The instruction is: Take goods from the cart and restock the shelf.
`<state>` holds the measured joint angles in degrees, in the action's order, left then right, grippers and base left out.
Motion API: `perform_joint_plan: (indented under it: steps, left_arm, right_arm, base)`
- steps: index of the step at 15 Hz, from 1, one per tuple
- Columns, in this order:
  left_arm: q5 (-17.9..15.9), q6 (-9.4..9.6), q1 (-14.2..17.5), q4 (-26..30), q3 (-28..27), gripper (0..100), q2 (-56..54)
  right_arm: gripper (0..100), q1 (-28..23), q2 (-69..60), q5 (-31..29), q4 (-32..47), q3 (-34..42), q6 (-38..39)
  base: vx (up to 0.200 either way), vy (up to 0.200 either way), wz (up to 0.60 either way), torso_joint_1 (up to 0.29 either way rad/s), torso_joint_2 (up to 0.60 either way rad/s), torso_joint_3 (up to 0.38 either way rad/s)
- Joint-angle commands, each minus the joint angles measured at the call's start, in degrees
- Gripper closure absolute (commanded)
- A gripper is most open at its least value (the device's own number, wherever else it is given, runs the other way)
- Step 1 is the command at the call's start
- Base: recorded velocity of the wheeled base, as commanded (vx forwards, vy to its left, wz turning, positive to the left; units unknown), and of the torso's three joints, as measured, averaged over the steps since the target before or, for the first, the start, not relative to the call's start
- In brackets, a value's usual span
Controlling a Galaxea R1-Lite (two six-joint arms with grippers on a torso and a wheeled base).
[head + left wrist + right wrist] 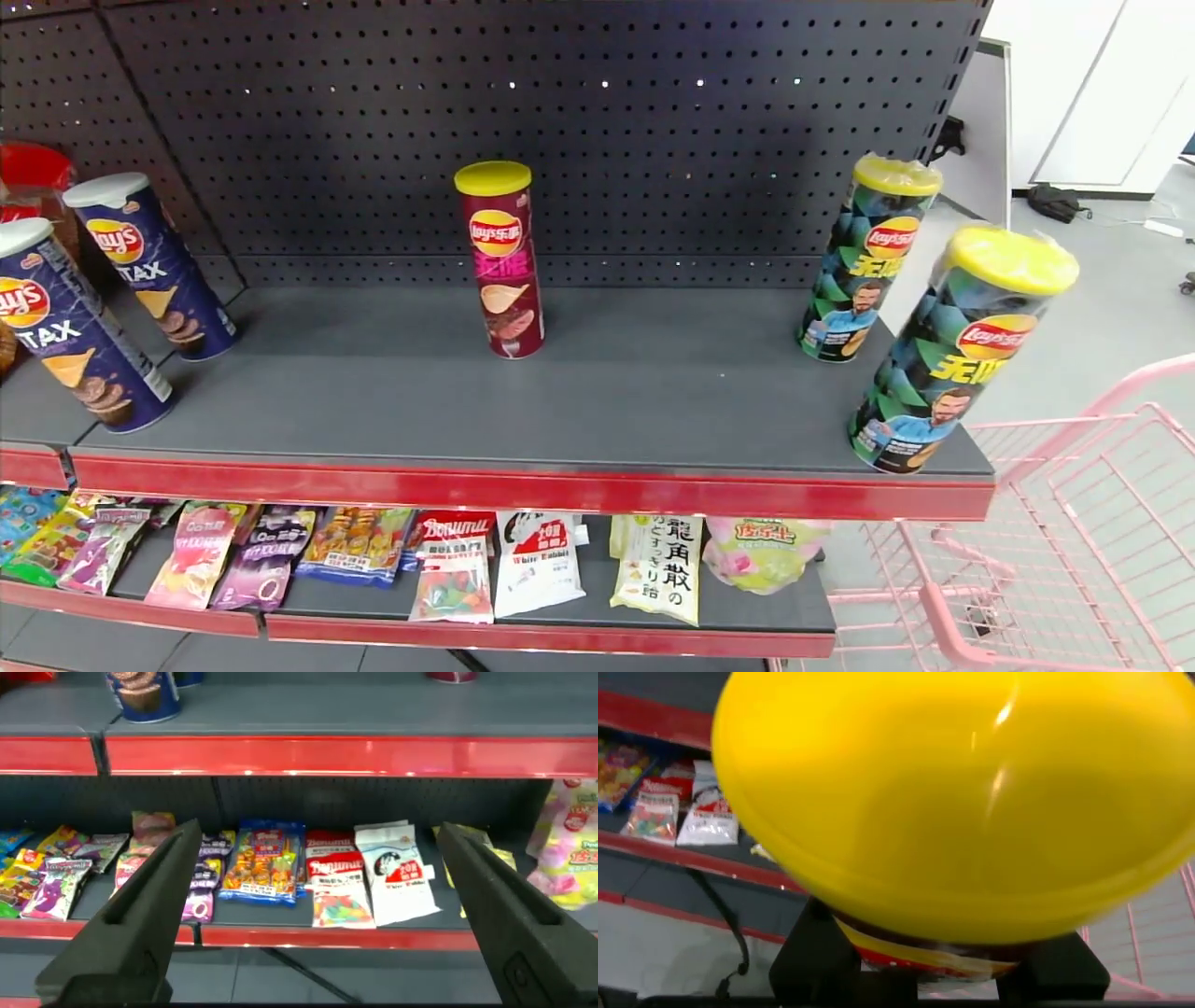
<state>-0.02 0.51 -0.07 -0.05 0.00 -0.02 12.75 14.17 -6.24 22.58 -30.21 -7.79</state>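
A maroon cylindrical chip can with a yellow lid [504,261] stands upright near the middle of the dark grey upper shelf [607,401], close to the black pegboard back panel [560,112].

To the robot's left of the maroon can, well apart from it, stand two dark blue chip cans with white lids, one farther back [154,266] and one nearer the front edge [70,322]. To the right of the maroon can stand two green-and-black patterned chip cans with yellow lids. One is about level with it [868,257], and the other is at the shelf's front right corner [962,350].

Below the maroon can, the lower shelf [560,639] carries a row of flat snack bags [448,560]. Lower down and to the right of the maroon can, past the shelf's end, is the pink wire cart [1074,523].

The left claw [318,829] is open, its two dark fingers spread wide and pointing at the snack bags under the maroon can.

The right claw [934,961] grips a held chip can with a yellow plastic lid [962,793], with one dark finger on each side of the body beneath the lid. Its place relative to the maroon can is to the right and in front.
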Motion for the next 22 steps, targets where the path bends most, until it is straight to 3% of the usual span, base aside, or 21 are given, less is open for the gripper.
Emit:
perform_joint_plan:
  steps: [1, 5, 8, 12, 13, 19, 22]
  left_arm:
    - [0.0, 0.02, 0.0, 0.0, 0.0, 0, 0.0]
    - [0.0, 0.02, 0.0, 0.0, 0.0, 0, 0.0]
    - [0.0, 0.02, 0.0, 0.0, 0.0, 0, 0.0]
    - [0.0, 0.02, 0.0, 0.0, 0.0, 0, 0.0]
    - [0.0, 0.02, 0.0, 0.0, 0.0, 0, 0.0]
    - [0.0, 0.02, 0.0, 0.0, 0.0, 0, 0.0]
    - [0.0, 0.02, 0.0, 0.0, 0.0, 0, 0.0]
  right_arm:
    - [100, 0.2, -2.1, 0.2, -0.5, 1.1, 0.8]
    - [100, 0.3, -2.7, 0.7, -0.5, 3.2, 1.7]
    - [100, 0.3, -2.7, 4.4, -0.8, 3.1, 2.3]
    - [100, 0.3, 0.2, 9.7, -3.1, 1.9, 2.3]
    - [100, 0.3, 1.8, 13.4, -2.7, 1.1, 2.3]
    - [100, 0.7, 6.0, 17.3, -3.1, 0.9, 2.0]
    - [100, 0.9, 7.1, 20.1, -3.1, 0.9, 1.9]
  base:
    - [0.000, 0.200, 0.00, 0.012, 0.00, 0.002]
    - [0.000, 0.200, 0.00, 0.001, 0.00, -0.002]
    - [0.000, 0.200, 0.00, 0.001, 0.00, 0.001]
    - [0.000, 0.000, 0.00, 0.000, 0.00, 0.000]
    - [0.000, 0.000, 0.00, 0.000, 0.00, 0.000]
    - [0.200, 0.000, 0.00, 0.002, 0.00, 0.004]
    - [0.000, 0.000, 0.00, 0.000, 0.00, 0.000]
